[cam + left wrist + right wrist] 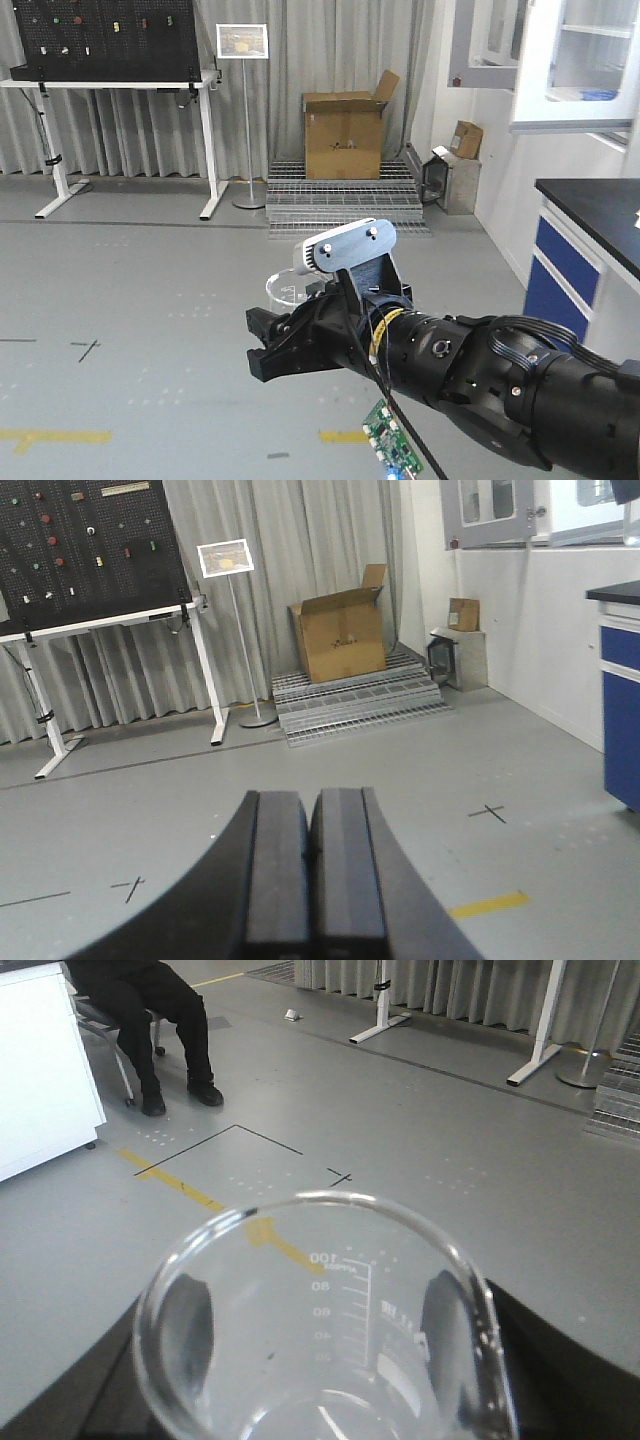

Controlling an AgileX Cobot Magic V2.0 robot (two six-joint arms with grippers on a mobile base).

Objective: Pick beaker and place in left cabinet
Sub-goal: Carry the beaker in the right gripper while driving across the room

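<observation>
Now the right hand (258, 345) grasps the beaker (330, 1290) by its sides, holding it upright above the grey floor (420, 1130). The left hand (310, 870) is clenched, empty.

Layout of the room ahead of me. The beaker (330, 1290) stands upright between the fingers of my right pincer (258, 346), above the floor (130, 300). Far behind, at left, is a pegboard stand (105, 45); right of it, a sign stand (243, 40); right again, a cardboard box (345, 135) on a grated platform (345, 200). A small box (466, 138) sits on a metal case (452, 180) just right of the platform. At the right edge is a counter (600, 205), with a wall cupboard (575, 70) above it. In the right wrist view, a seated person (150, 1010) is beyond the beaker, with a cabinet (40, 1070) at the left edge.
</observation>
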